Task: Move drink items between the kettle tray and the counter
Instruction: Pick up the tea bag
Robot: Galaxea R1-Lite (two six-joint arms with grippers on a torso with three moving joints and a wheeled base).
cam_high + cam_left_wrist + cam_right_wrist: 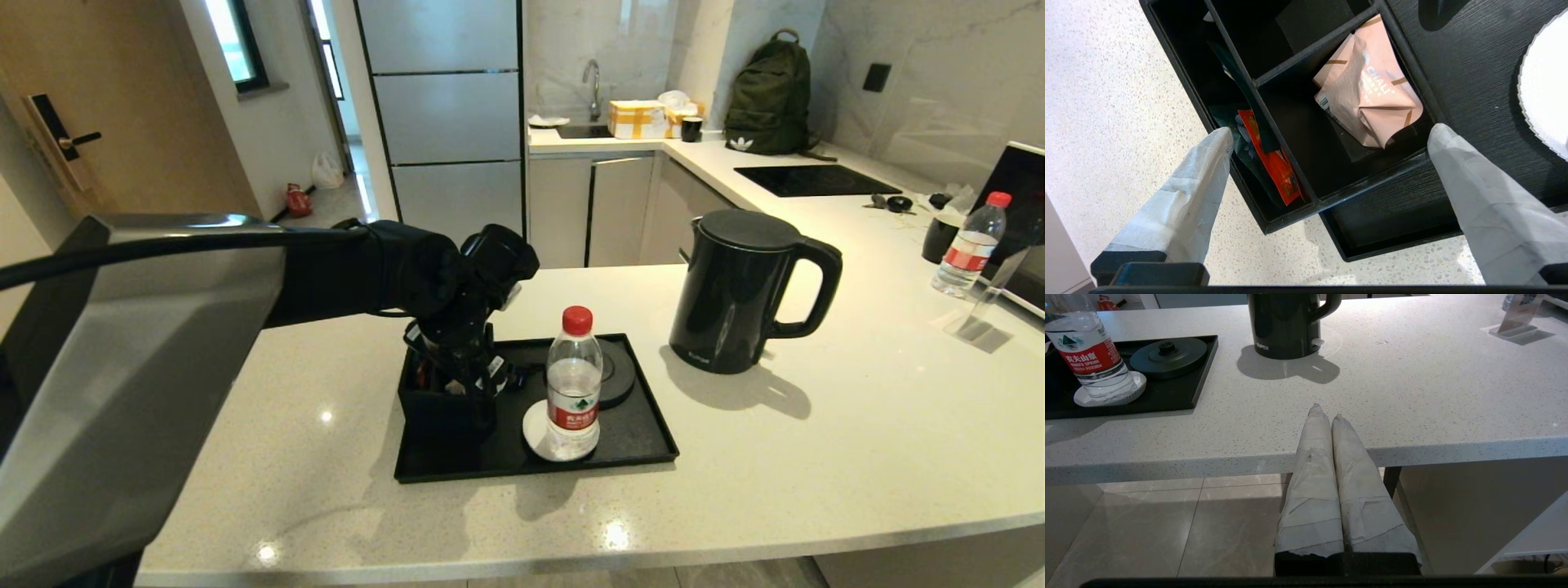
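The black kettle (735,294) stands on the counter (816,457), to the right of the kettle tray (629,425) and off its round base (616,371). My left gripper (465,376) hangs open over the compartmented box (433,408) at the tray's left end. In the left wrist view its fingers (1332,132) straddle the box, holding nothing. A crumpled pale pink sachet (1372,90) lies in the compartment below them. My right gripper (1327,413) is shut and empty, held low in front of the counter's edge (1412,453), out of the head view.
A clear water bottle (573,384) with a red cap stands on a white coaster (535,433) in the tray. An orange packet (1274,163) sits in the neighbouring compartment. A second bottle (969,245), a hob (816,180) and a backpack (767,98) are at the far right.
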